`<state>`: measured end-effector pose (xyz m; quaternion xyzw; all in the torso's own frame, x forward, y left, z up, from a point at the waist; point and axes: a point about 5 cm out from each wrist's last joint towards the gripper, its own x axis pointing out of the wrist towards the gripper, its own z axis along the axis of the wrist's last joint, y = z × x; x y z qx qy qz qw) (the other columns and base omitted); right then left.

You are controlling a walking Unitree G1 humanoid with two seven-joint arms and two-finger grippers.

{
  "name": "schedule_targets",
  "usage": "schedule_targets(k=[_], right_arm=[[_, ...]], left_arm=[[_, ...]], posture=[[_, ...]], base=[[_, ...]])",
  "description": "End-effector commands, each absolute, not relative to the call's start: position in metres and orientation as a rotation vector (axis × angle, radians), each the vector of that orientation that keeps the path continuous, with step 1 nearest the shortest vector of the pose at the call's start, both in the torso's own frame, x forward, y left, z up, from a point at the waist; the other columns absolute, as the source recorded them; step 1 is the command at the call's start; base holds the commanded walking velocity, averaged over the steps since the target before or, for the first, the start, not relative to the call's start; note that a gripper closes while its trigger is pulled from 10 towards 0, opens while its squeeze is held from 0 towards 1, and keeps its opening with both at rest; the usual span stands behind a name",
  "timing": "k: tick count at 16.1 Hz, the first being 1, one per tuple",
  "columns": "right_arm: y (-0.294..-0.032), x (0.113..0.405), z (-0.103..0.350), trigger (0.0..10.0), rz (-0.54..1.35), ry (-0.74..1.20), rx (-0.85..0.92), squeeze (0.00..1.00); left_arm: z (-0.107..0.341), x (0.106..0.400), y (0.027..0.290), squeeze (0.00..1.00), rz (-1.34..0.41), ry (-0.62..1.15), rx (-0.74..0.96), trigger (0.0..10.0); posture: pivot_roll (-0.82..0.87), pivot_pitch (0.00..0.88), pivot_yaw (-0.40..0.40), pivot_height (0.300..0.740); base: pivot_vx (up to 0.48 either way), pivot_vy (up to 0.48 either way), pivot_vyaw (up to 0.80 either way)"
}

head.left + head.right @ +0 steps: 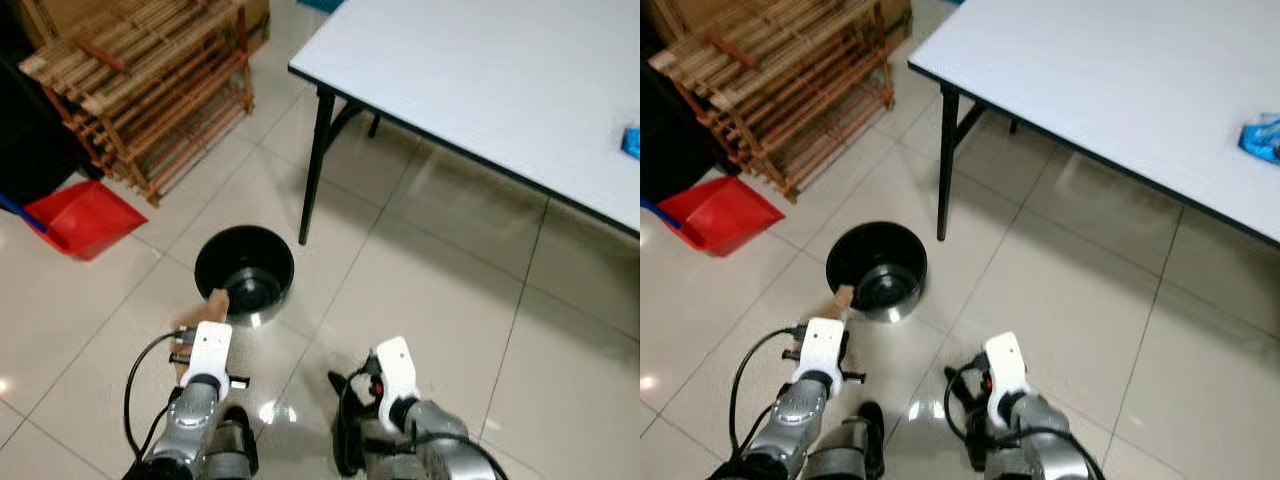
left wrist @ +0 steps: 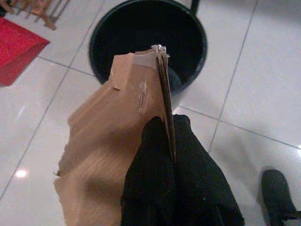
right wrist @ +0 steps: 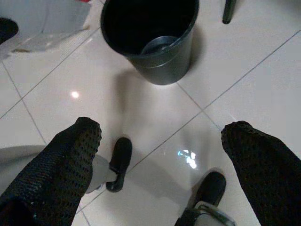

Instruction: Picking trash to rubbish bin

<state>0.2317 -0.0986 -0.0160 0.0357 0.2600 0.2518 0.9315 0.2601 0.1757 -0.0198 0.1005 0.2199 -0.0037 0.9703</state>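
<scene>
My left claw [image 2: 171, 141] is clamped on a torn piece of brown cardboard [image 2: 113, 141], its two black fingers [image 2: 150, 174] pressed together on the sheet's edge. The cardboard stands edge-up in the grip, and its far tip reaches over the near rim of the black rubbish bin [image 1: 245, 272]. From my head, that tip [image 1: 218, 298] shows just past the white wrist housing, touching the line of the bin's rim.

My right claw [image 3: 164, 155] hangs low beside the left one, fingers spread wide with nothing between them, pointed down at the floor short of the bin.

The bin sits upright on pale glossy floor tiles [image 1: 420, 290], round and dark inside, with a lighter patch at its bottom. It stands near one black leg [image 1: 314, 165] of a white-topped bench [image 1: 480, 70], which runs off toward my right. A small blue item [image 1: 1262, 136] lies on the benchtop at its far right edge; what it is I cannot tell.

To my left, well apart from the bin, a red dustpan [image 1: 82, 218] rests on the tiles in front of a slatted wooden rack [image 1: 150, 90].
</scene>
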Motion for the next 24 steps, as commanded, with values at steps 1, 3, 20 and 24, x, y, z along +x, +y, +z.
schedule_targets(k=[1, 3, 20, 24], right_arm=[[-0.1066, 0.2195, -0.0271, 10.0, 0.483, 0.594, 0.086, 0.00], [-0.1070, 0.2202, -0.0276, 10.0, 0.475, 0.597, 0.087, 0.00], [-0.1050, 0.2268, -0.0277, 10.0, 0.466, 0.595, 0.095, 0.00], [-0.1045, 0.2285, -0.0281, 10.0, 0.463, 0.596, 0.095, 0.00]], left_arm=[[-0.0284, 0.2511, 0.1719, 0.00, -0.007, 0.487, 0.192, 10.0], [-0.0276, 0.2520, 0.1720, 0.00, -0.012, 0.483, 0.193, 10.0], [-0.0238, 0.2586, 0.1716, 0.00, -0.011, 0.476, 0.205, 10.0], [-0.0226, 0.2608, 0.1704, 0.00, -0.016, 0.473, 0.203, 10.0]], posture=[[-0.05, 0.324, -0.096, 0.740], [-0.05, 0.320, -0.092, 0.740], [-0.04, 0.289, -0.085, 0.740], [-0.03, 0.281, -0.082, 0.740]], base=[[0.000, 0.000, 0.00], [0.000, 0.000, 0.00], [0.275, 0.000, 0.00], [0.364, 0.000, 0.00]])
